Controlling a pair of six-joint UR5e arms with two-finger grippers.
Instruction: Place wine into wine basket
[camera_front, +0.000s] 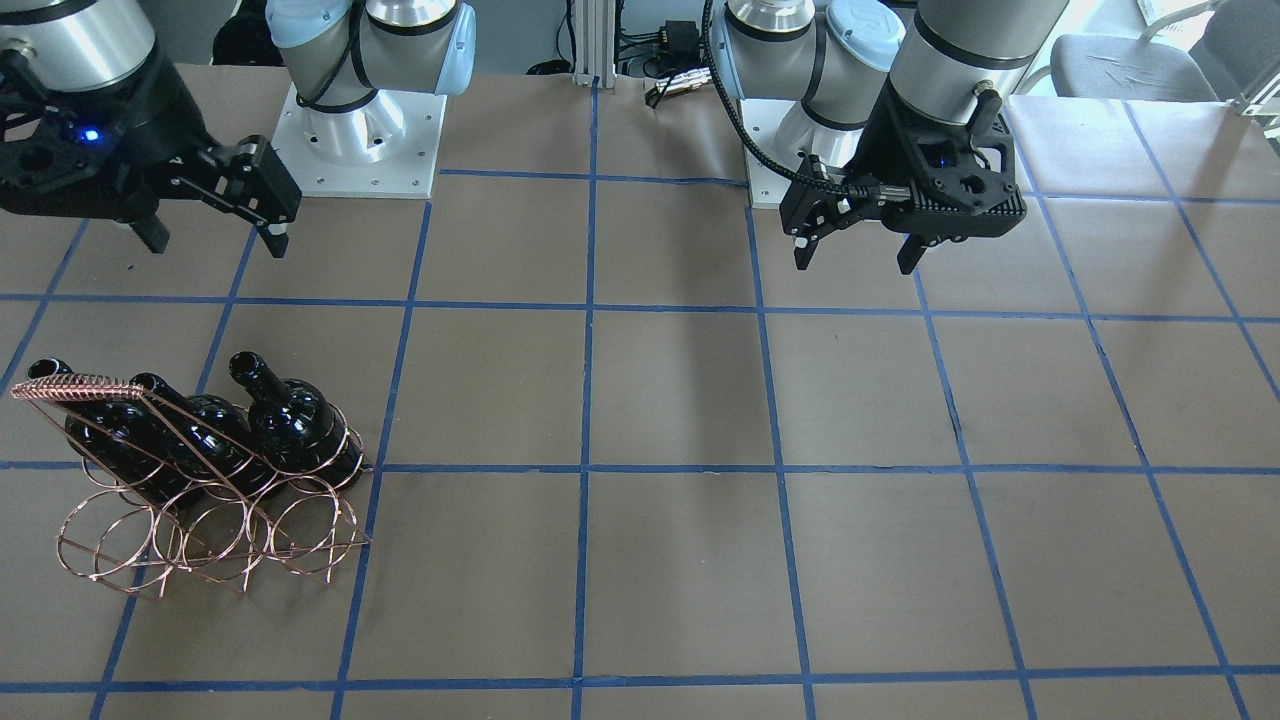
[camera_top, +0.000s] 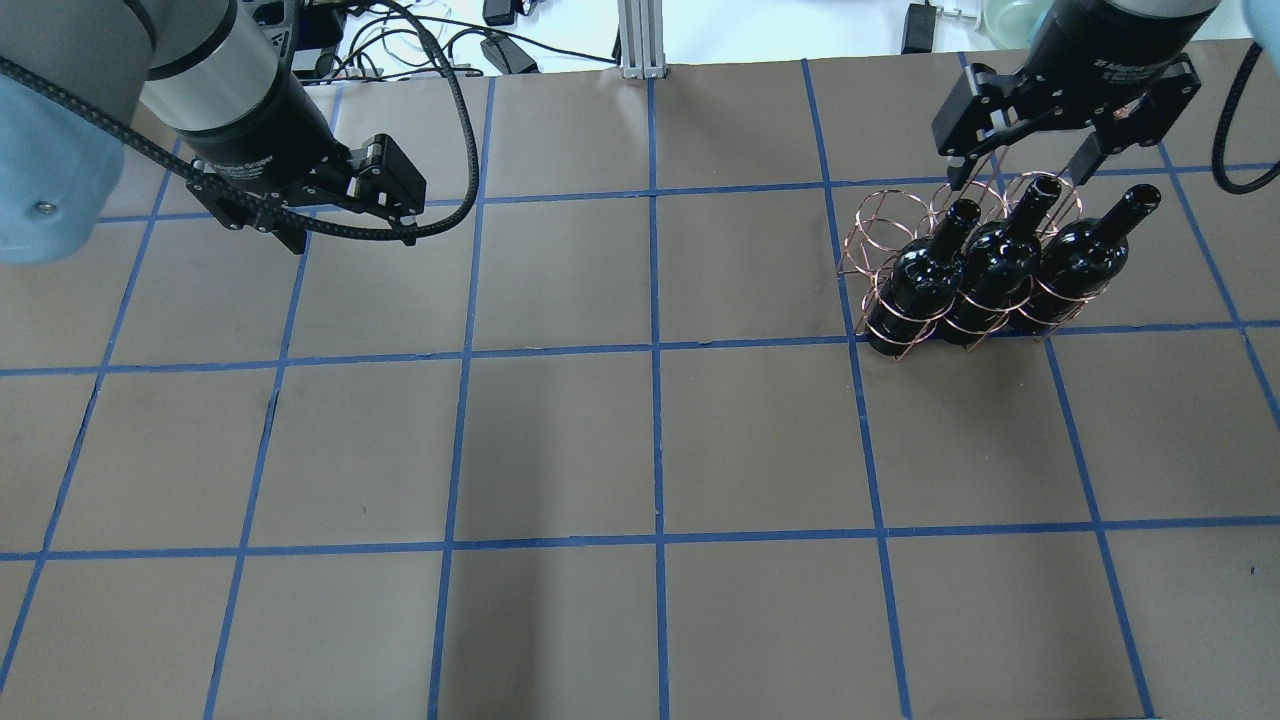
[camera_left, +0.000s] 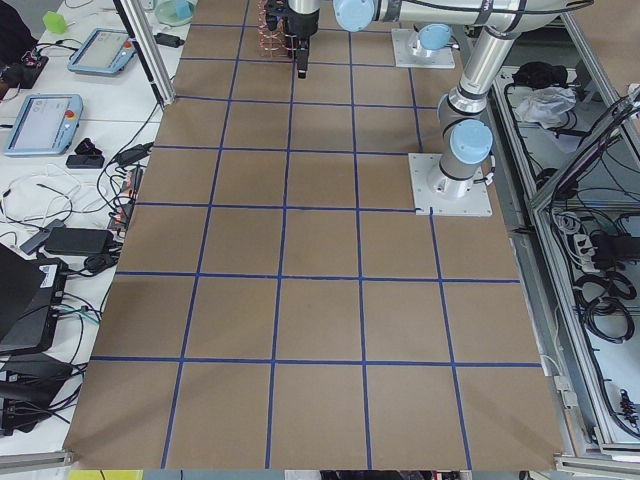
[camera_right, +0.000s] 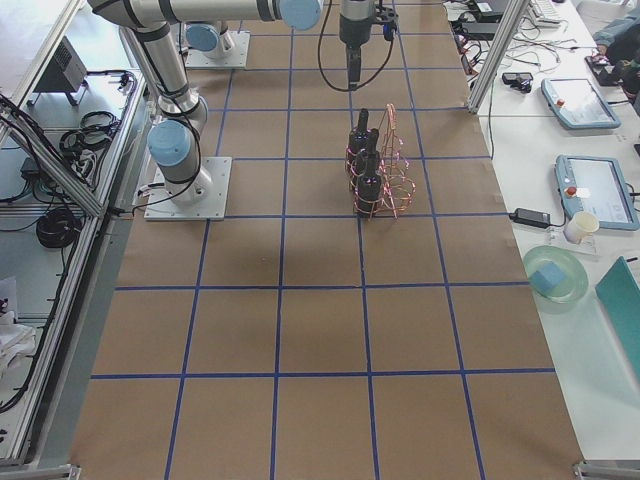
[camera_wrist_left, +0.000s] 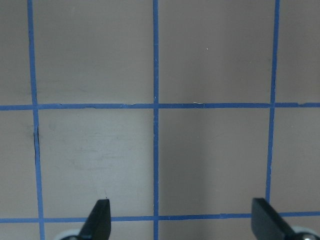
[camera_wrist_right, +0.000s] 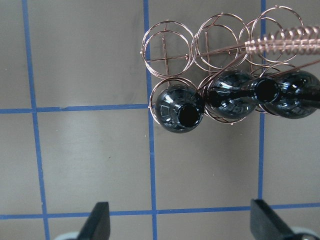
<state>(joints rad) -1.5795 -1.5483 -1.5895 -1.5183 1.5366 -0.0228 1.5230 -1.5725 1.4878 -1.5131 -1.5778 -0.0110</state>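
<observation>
Upper right of overhead view: wine basket (camera_top: 866, 232) logged on table (camera_top: 640, 450), with 3 wine bottles (camera_top: 995, 262) seated side by side in 1 row of loops, necks up. Loaded row placed toward the top of the front-facing frame. Second row of loops, lower in that frame, empty. No loose bottle found on the table in any view. Judged: task complete, or as good as.

Right pincer (camera_front: 215, 238): spread wide, nothing held. Hovering above the table near the basket, toward the frame's top in the front-facing view. Right wrist view: bottle mouths across upper centre and upper right, fingertips (camera_wrist_right: 100, 220) at bottom edge, bare table between.

Left pincer (camera_front: 855, 260): spread wide as well, empty, well apart from the basket, over bare table at upper left of overhead view.

Risks (judgement only):
- Snagging a neck or the coiled handle (camera_wrist_right: 285, 42) on any sweep toward the basket. Cause: open fingers parked close to the necks.
- Tipping the rack. Cause: thin wire, all weight in 1 row, likely to rock under a sideways knock.
- Glass knocking glass. Cause: bottles packed close; cannot tell whether touching.
</observation>
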